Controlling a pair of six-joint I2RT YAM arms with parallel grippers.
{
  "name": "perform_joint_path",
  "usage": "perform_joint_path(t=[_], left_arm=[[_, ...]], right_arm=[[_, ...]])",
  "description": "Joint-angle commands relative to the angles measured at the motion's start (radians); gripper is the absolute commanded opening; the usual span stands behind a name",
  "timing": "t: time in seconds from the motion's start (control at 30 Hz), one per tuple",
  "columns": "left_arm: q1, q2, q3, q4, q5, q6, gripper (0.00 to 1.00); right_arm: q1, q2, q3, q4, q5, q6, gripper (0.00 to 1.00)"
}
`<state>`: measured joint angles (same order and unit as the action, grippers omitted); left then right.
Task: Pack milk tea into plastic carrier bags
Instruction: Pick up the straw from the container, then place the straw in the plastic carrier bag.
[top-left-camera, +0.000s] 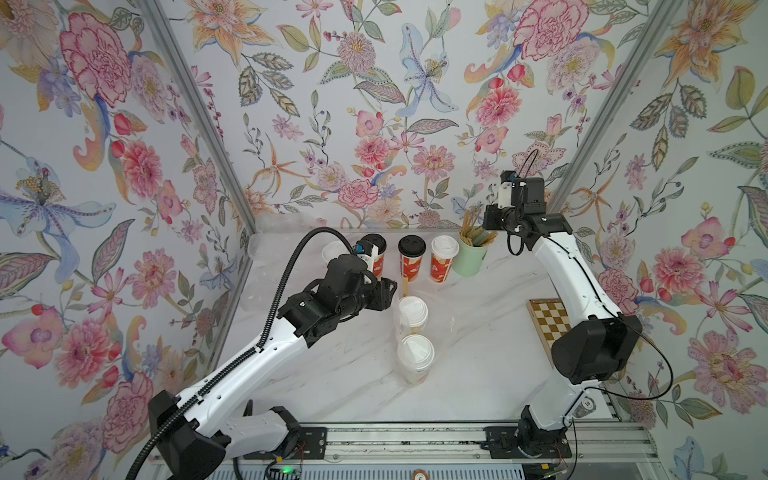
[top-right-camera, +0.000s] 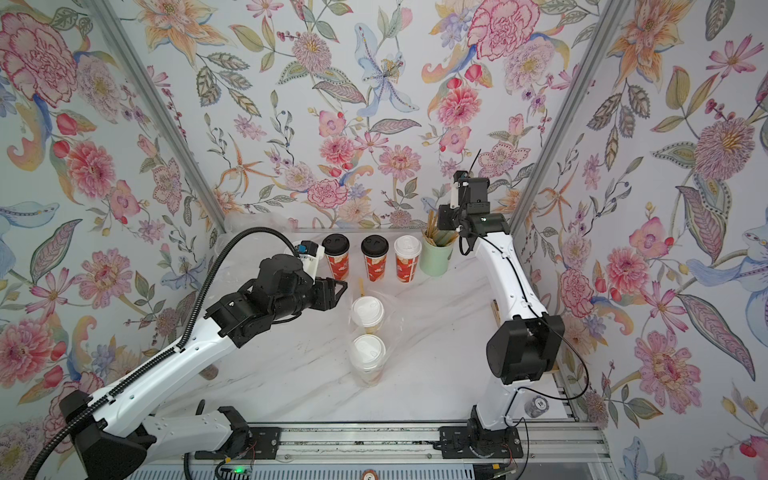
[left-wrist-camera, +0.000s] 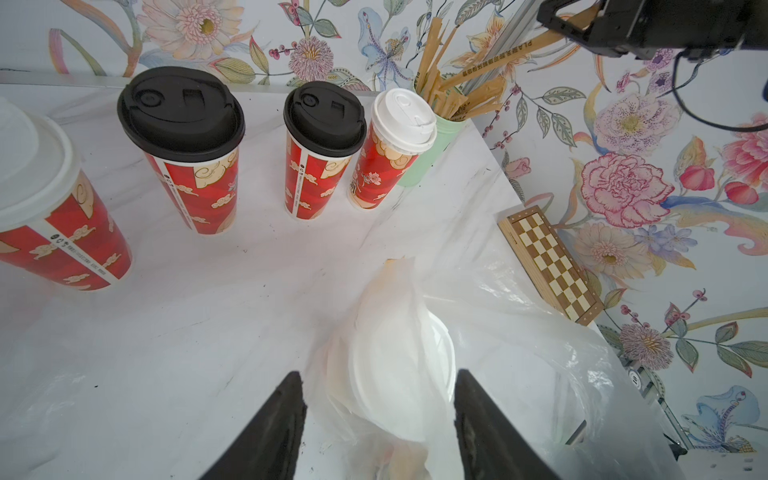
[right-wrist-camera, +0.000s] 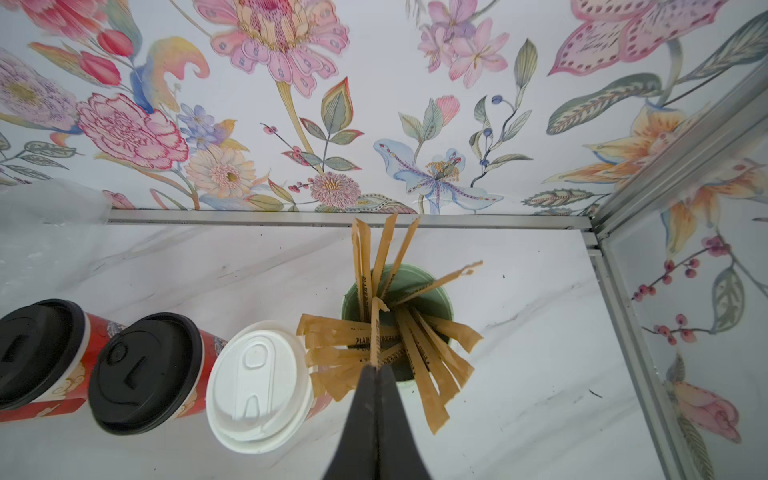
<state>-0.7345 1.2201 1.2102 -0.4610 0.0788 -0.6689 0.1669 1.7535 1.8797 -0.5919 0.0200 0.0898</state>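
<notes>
- Left gripper jaws stand wide, the carrier bag and a bagged clear cup between them.
- Right gripper jaws pinch a wrapped straw above the mint cup.
- Four red cups stand in a row ahead of the left jaws, outside the bag.

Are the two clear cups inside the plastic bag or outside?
Inside, it seems: in a top view the plastic bag surrounds both clear cups; the left wrist view shows it draped over one lid.
</notes>
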Motion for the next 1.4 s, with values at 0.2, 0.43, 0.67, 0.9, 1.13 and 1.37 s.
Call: perform_joint_path(t=[0.2, 0.43, 0.67, 0.9, 1.13, 1.37], left_arm=[[-0.039, 0.019, 0.044, -0.073, -0.033, 0.023, 0.63], [-0.087, 0.052, 0.101, -0.19, -0.084, 0.038, 0.67], [-0.137, 0.047, 0.112, -0.282, -0.082, 0.037, 0.68], [-0.212, 0.012, 0.09, -0.299, -0.03, 0.011, 0.71], [-0.312, -0.009, 0.06, -0.3, -0.031, -0.033, 0.65], [-0.371, -0.038, 0.012, -0.301, -0.044, -0.075, 0.53]], right_arm=[[0.049, -0.137, 0.026, -0.144, 0.057, 0.005, 0.02], [0.107, -0.288, 0.034, -0.247, 0.033, 0.041, 0.01], [0.213, -0.413, 0.069, -0.339, -0.092, 0.105, 0.0], [0.362, -0.454, 0.116, -0.467, -0.266, 0.158, 0.0], [0.538, -0.503, 0.052, -0.55, -0.282, 0.219, 0.0], [0.627, -0.558, -0.041, -0.615, -0.22, 0.266, 0.0]])
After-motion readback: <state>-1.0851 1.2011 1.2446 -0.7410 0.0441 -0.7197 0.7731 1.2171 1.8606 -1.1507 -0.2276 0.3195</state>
